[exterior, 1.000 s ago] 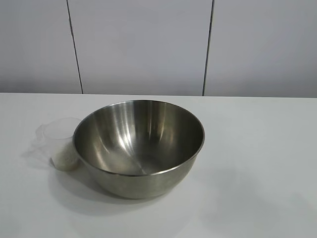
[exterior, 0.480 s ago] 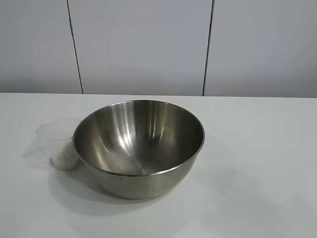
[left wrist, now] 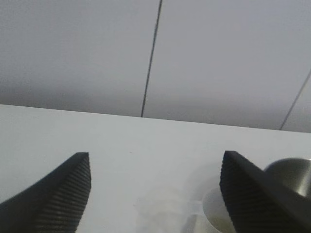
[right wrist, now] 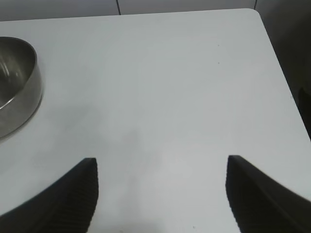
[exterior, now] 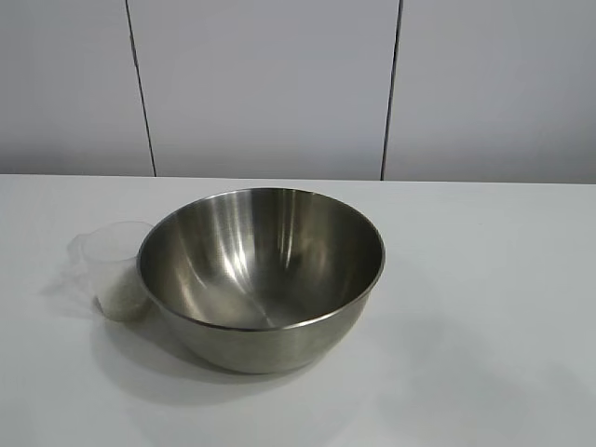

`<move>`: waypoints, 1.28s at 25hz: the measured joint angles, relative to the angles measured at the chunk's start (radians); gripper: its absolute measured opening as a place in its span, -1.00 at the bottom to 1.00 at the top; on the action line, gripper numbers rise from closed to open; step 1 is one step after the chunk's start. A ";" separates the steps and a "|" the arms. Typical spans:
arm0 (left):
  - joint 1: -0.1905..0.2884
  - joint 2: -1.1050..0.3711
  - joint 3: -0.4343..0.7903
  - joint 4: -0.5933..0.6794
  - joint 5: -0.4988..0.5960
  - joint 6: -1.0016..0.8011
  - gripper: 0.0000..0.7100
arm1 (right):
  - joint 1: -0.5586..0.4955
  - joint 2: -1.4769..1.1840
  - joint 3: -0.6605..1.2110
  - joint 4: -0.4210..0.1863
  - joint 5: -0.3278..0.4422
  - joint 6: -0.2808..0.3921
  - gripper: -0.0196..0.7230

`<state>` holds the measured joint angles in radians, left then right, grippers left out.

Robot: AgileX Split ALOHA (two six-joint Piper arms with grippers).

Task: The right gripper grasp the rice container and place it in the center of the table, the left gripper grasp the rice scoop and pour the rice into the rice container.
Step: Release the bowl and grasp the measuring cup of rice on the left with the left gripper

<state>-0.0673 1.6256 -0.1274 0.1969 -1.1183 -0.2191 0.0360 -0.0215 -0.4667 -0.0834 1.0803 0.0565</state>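
The rice container [exterior: 262, 276], a large shiny steel bowl, stands upright on the white table [exterior: 484, 307], a little left of centre. It looks empty. The rice scoop [exterior: 115, 269], a small clear plastic cup with rice [exterior: 123, 300] in its bottom, stands touching the bowl's left side. Neither gripper shows in the exterior view. My left gripper [left wrist: 155, 194] is open and empty above the table, with the scoop [left wrist: 214, 216] and the bowl's edge [left wrist: 291, 174] beside one finger. My right gripper [right wrist: 162, 194] is open and empty over bare table, the bowl [right wrist: 17, 87] off to one side.
A grey panelled wall [exterior: 279, 84] stands behind the table. The table's corner and edge [right wrist: 272, 43] show in the right wrist view, with dark floor beyond.
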 joint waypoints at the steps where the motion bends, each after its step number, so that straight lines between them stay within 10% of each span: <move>1: 0.000 0.060 -0.011 0.005 -0.005 -0.002 0.51 | 0.000 0.000 0.000 0.000 0.000 0.000 0.41; 32: 0.007 0.518 -0.339 0.114 -0.034 0.277 0.40 | 0.000 0.000 0.000 0.000 0.000 0.000 0.41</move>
<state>-0.0602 2.1434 -0.4660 0.3106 -1.1520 0.0582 0.0360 -0.0215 -0.4667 -0.0834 1.0802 0.0565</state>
